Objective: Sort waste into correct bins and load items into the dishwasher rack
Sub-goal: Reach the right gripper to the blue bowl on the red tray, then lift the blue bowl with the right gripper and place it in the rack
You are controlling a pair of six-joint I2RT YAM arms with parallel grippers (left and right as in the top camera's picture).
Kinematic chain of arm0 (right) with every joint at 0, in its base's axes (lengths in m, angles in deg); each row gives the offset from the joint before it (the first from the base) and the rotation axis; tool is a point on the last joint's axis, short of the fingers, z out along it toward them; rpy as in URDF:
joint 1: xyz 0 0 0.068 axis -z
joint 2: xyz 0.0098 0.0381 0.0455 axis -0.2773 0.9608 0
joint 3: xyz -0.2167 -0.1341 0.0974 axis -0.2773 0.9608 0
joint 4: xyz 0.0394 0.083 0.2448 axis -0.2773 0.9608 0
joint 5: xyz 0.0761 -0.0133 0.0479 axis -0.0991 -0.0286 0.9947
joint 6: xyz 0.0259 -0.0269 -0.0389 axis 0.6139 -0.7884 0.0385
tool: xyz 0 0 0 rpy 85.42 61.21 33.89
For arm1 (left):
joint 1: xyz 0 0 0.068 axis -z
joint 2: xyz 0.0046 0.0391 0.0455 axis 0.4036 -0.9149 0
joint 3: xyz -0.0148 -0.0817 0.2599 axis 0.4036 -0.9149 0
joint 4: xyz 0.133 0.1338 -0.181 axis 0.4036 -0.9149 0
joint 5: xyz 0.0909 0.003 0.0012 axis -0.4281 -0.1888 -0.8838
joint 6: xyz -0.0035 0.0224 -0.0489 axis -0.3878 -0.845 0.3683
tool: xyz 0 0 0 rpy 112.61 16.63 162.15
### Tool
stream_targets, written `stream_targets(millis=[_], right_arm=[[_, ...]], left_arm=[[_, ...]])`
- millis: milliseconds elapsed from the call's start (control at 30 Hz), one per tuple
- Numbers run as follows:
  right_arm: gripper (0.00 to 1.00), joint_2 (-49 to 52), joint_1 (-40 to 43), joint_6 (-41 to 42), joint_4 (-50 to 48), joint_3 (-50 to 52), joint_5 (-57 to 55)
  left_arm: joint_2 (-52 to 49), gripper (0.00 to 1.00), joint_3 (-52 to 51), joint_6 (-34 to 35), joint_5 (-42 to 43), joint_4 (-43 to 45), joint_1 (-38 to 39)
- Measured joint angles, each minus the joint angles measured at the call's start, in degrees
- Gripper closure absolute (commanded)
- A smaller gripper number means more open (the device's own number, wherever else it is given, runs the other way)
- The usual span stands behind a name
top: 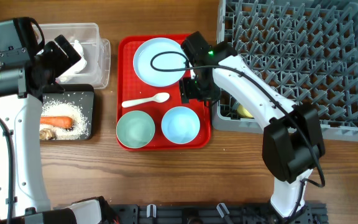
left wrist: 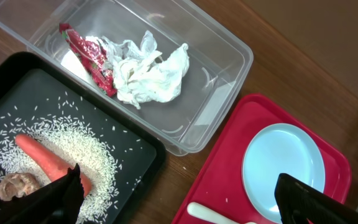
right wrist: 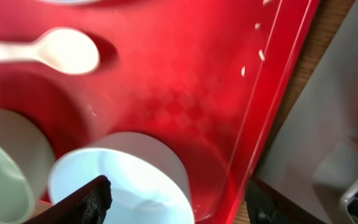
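The clear tub [top: 102, 62] holds the crumpled napkin [left wrist: 151, 74] and the red wrapper [left wrist: 92, 56]. The black tray [top: 88, 127] holds the carrot [top: 56, 121], the brownish lump [top: 45, 133] and scattered rice [left wrist: 86, 149]. My left gripper [left wrist: 179, 205] is open and empty, above the clear tub, near the black tray. On the red tray lie the blue plate [top: 160, 59], white spoon [top: 145, 100], green bowl [top: 135, 129] and blue bowl [top: 180, 123]. My right gripper [right wrist: 179, 208] is open and empty, just above the blue bowl [right wrist: 129, 180].
The red tray [top: 124, 74] sits mid-table. The grey dishwasher rack [top: 297, 56] fills the right side, its wall close to the right gripper [right wrist: 334, 124]. A yellowish object [top: 244, 112] shows at the rack's front edge under my right arm.
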Motion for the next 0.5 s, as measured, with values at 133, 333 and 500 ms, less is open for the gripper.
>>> stream_targets(millis=[133,333,500], right_arm=[[0.58,0.0,-1.4,-4.6,-0.4,7.0,0.0],[0.96,0.0,-1.9,-7.1,-4.0,9.1,-0.4],[0.95,-2.9,-1.9,-6.9,-4.2,9.0,-0.9]], left_arm=[[0.0,0.00,0.0,0.0,0.0,0.0,0.0],[0.0,0.00,0.0,0.0,0.0,0.0,0.0],[0.0,0.00,0.0,0.0,0.0,0.0,0.0]])
